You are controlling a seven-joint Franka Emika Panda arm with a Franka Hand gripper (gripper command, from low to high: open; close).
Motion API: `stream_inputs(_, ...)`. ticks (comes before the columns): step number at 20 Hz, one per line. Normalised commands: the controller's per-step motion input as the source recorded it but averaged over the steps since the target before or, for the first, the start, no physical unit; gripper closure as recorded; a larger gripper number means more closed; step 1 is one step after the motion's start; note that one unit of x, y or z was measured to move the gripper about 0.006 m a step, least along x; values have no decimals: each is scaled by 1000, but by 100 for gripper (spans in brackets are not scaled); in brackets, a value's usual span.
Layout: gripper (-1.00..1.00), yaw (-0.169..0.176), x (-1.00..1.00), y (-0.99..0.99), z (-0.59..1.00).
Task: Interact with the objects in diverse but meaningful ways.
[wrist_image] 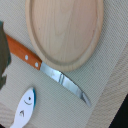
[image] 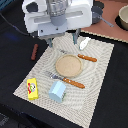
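A: What is laid out on the striped placemat [image: 95, 85]?

B: A round wooden plate [image: 68, 65] is seen at its centre. A knife [image: 82, 57] with an orange handle lies just beside the plate toward the upper right of the frame, and a fork [image: 67, 80] with an orange handle lies at the plate's lower edge. The yellow pack [image: 32, 88] sits at the mat's lower left corner, the light blue-and-white box [image: 57, 91] next to it, lower centre. The white scoop-like piece [image: 84, 43] rests near the mat's top edge, and the dark reddish-brown stick [image: 34, 51] lies off the mat on the dark table [image: 15, 65], at the left of the frame.

A: And the gripper [image: 63, 41]?

B: It hangs above the mat's upper part — in the exterior view two fingers are seen well apart, with nothing between them. In the wrist view the knife blade, the plate rim and the white piece [wrist_image: 24, 107] are shown below it.

A: How would the white piece be expected to handle?

B: It is judged to be light, stiff and rather smooth, so a slip is possible. A hold across its narrower part would likely be safest. The stick is probably rigid and light too — best pinched at mid-length, across its width. The box looks easily crushed, so a gentle squeeze on its flat sides is advised.
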Motion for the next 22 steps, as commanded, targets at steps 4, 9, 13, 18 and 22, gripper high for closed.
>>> stream_inputs(4, -100, 14, 531, -628, 174)
stream_inputs(9, -100, 21, 495, -630, 223)
stream_inputs(13, -100, 27, 457, -639, 233)
stream_inputs(18, -100, 89, 281, -521, 243)
stream_inputs(22, -100, 154, 114, -350, 218)
